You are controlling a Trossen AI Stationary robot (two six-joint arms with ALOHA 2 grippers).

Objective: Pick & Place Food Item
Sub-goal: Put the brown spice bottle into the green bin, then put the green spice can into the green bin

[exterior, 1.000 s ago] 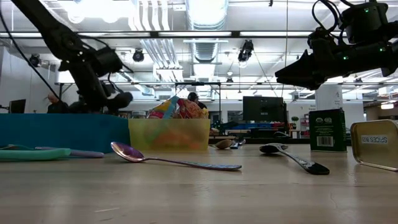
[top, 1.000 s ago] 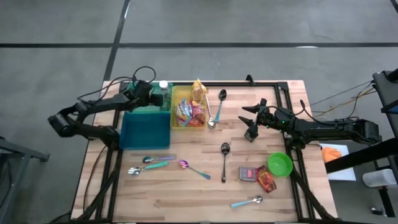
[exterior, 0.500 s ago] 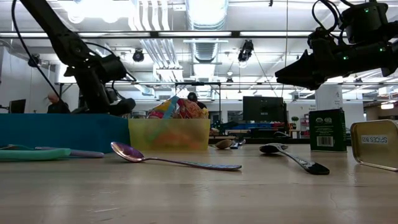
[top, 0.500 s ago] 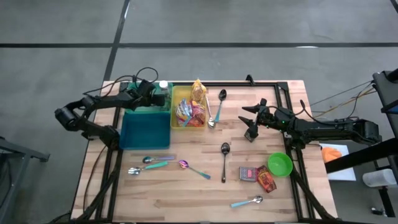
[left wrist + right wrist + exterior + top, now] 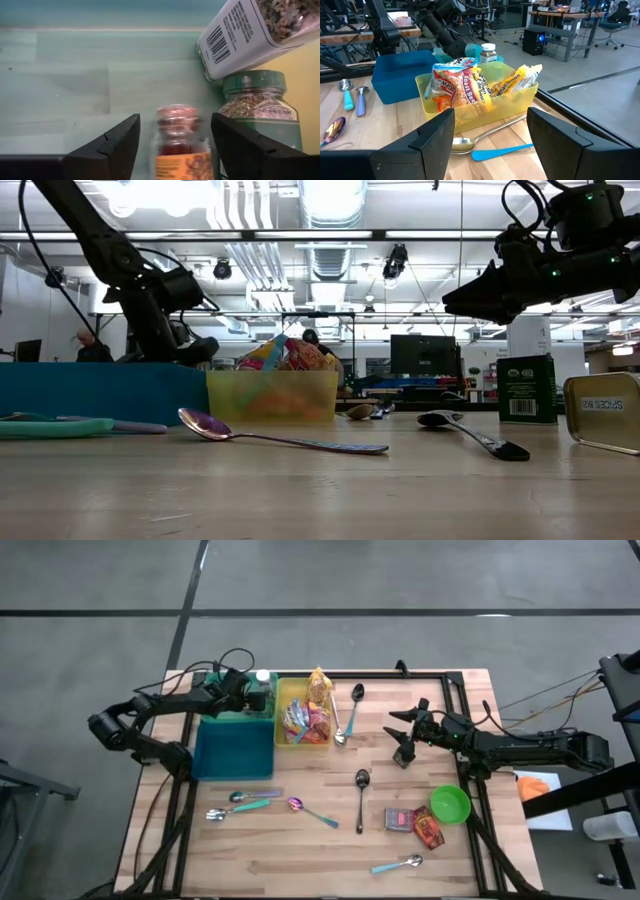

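Red-spice jar upright in green bin, between left gripper jaws, apart, not clamped. Probably rigid, light, slick glass; best gripped mid-body. Right gripper beyond yellow bin, jaws apart, empty.

Left arm pulled in toward the bin's far edge
Left gripper has shifted toward 3 o'clock over the green bin, elbow drawn closer; its fingers have spread around a spice jar.

left gripper over the teal bin's far edge — right gripper hovers beside the yellow bin
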